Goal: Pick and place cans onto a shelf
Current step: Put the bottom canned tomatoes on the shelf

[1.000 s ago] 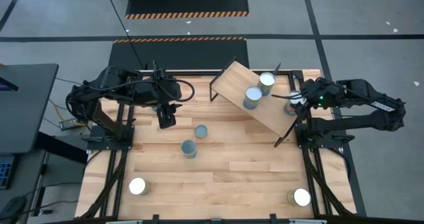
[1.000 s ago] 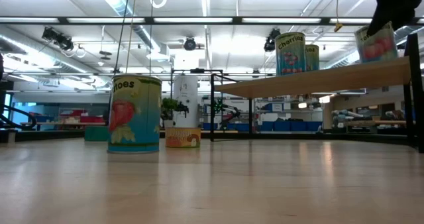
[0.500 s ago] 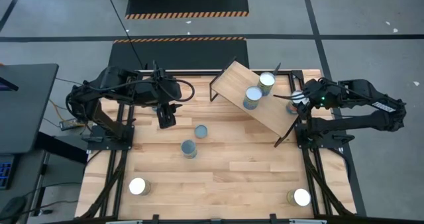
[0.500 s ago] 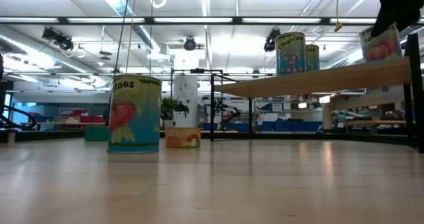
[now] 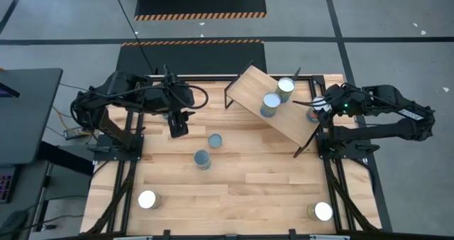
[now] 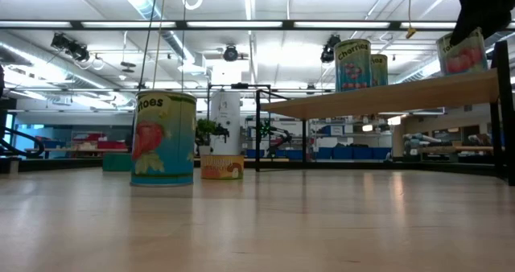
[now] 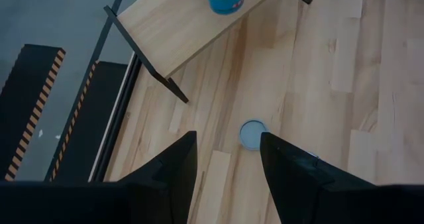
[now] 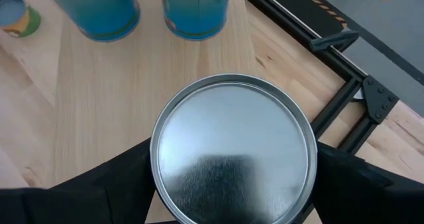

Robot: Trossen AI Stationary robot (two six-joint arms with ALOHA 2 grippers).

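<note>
Two cans (image 5: 277,96) on the pale wood shelf (image 5: 248,91), a third in the right claw (image 8: 232,177).
Its fingers clamp this can's (image 8: 233,150) sides over the shelf end; its label is hidden beneath the round silver lid. Left claw (image 7: 225,164), fingers apart, hovers above a loose blue-topped can (image 7: 252,134) on the plank bench (image 5: 248,190).

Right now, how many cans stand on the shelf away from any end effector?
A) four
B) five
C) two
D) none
C: the high view shows two cans standing side by side on the shelf, while a third can sits between the fingers of the right end effector at the shelf's end.
</note>
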